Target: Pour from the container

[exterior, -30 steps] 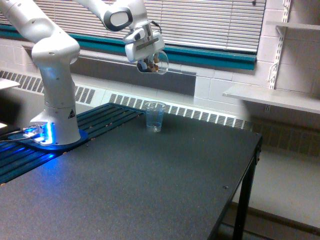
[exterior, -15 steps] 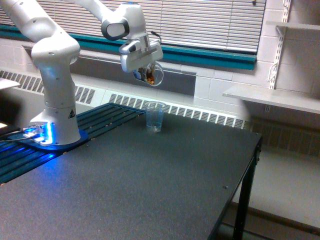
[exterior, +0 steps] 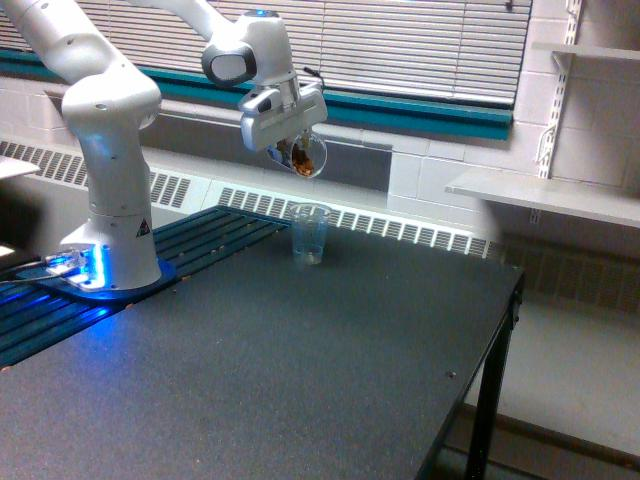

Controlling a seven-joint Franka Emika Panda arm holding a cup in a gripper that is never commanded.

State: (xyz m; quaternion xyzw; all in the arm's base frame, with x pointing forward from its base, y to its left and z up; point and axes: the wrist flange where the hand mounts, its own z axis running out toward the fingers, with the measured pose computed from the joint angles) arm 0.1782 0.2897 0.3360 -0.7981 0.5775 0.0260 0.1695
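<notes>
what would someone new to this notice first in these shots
The white robot arm, its base glowing blue at the exterior view's left. Its gripper holds a tilted clear container with brownish contents, above a taller clear cup standing upright on the dark table.

Clear container (exterior: 303, 156) tipped sideways, brown contents inside.

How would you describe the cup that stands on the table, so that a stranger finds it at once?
On the dark table, look at the far edge by the radiator grille. The standing cup is upright, clear and faintly bluish; the other clear cup hangs tilted in the gripper above it.
</notes>
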